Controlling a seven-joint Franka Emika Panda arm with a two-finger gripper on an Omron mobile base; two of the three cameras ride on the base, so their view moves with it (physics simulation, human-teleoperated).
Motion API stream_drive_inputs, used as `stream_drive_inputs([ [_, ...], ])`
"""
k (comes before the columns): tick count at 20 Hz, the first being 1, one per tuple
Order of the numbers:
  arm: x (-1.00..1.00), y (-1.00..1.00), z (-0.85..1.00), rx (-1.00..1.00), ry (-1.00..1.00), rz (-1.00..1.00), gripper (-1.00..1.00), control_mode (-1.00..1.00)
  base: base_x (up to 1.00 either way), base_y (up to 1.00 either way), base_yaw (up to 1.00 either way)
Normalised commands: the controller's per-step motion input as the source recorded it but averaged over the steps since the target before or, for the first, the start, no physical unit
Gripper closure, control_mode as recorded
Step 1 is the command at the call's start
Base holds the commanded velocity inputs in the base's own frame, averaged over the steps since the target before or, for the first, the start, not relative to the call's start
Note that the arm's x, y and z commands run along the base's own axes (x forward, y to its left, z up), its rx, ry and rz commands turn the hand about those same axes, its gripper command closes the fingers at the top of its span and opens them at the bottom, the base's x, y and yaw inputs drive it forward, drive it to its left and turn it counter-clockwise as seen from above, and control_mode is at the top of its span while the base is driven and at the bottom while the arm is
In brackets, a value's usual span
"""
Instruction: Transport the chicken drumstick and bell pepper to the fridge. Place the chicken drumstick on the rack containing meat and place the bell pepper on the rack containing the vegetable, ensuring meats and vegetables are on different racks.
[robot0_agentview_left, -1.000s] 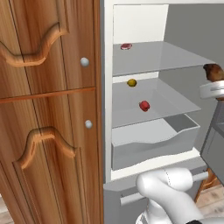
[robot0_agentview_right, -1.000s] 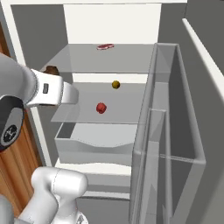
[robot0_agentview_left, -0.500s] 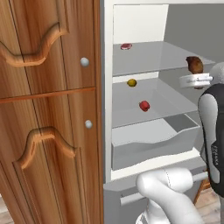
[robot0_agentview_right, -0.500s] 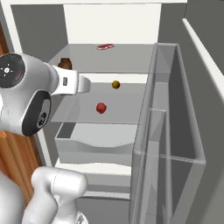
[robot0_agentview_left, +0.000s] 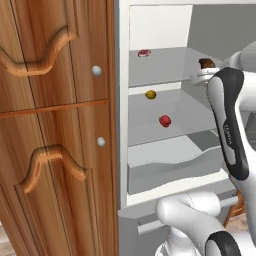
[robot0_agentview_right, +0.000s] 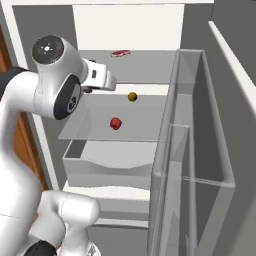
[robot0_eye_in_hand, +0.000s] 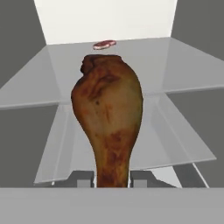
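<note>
A: Centre frame in the hand view, our gripper is clamped on the golden-brown chicken drumstick.

B: The top grey shelf is next; we should ease forward beside the pinkish-red meat.

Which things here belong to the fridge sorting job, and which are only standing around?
Job:
- chicken drumstick, held in the shut gripper
- bell pepper, already on the second shelf
- vegetable, same shelf
- meat on the top rack
- fridge

Not part:
- wooden cabinet doors
- clear drawer
</note>
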Motion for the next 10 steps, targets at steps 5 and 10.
stream_drive_inputs([
  [5, 0.82, -0.1, 0.0, 0.0, 0.03, 0.0, 1.0, -1.0, 0.0, 0.0, 0.0],
  [10, 0.89, -0.04, -0.04, 0.0, 0.0, 0.0, 1.0, -1.0, 0.0, 0.0, 0.0],
])
